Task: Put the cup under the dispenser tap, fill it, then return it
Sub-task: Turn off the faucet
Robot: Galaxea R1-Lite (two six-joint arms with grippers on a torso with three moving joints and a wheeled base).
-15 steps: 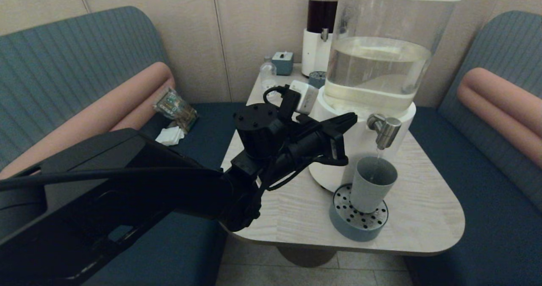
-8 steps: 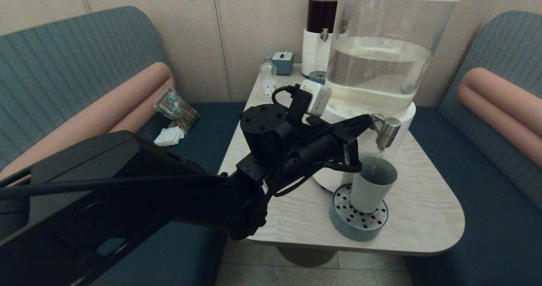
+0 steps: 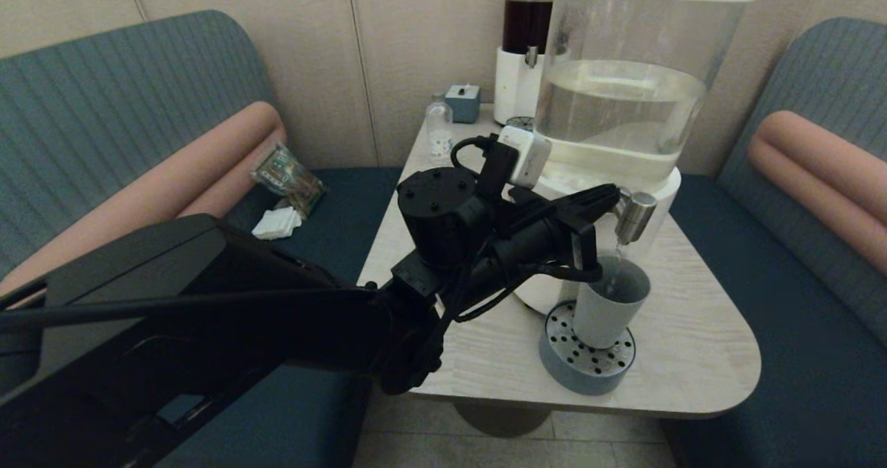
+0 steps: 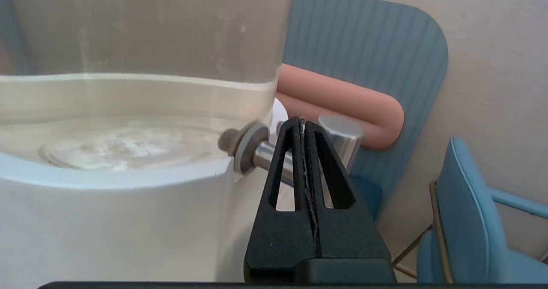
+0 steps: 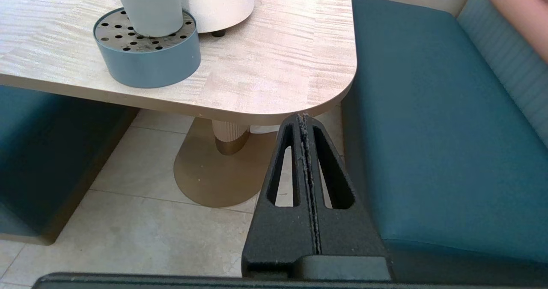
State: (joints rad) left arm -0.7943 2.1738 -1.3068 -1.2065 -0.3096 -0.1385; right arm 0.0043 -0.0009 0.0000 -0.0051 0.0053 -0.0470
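- My left hand [image 3: 610,194] is reaching across the bench [image 3: 693,343] with its fingers pressed together, holding nothing; the tip sits right at the dispenser tap [image 3: 634,213], on its left side.
- In my wrist view the closed fingertips [image 4: 303,128] overlap the steel stem just in front of the tap [image 4: 342,135]; I cannot tell whether they touch it or are only just beside it.
- The cup [image 3: 608,301] stands upright on the drip tray [image 3: 585,367], directly below the spout and close in front of the white base of the big clear dispenser [image 3: 624,93], which holds pale liquid.
- A thin stream seems to run from the spout into the cup, though it is faint and I cannot see the level inside the cup.
- My right hand [image 5: 304,120] hangs low off the near right corner of the bench, fingers pressed together and empty, above the floor beside the blue seat [image 5: 428,130].
- I judge the step in hand to be the filling: the cup is placed and I am working the tap with the closed tip.
- Next I would need to stop the flow before the cup brims, then back the hand off, spread the fingers, and take the cup around its wall.
- The lift calls for a level, slow carry, since the cup is tapered and without a handle.
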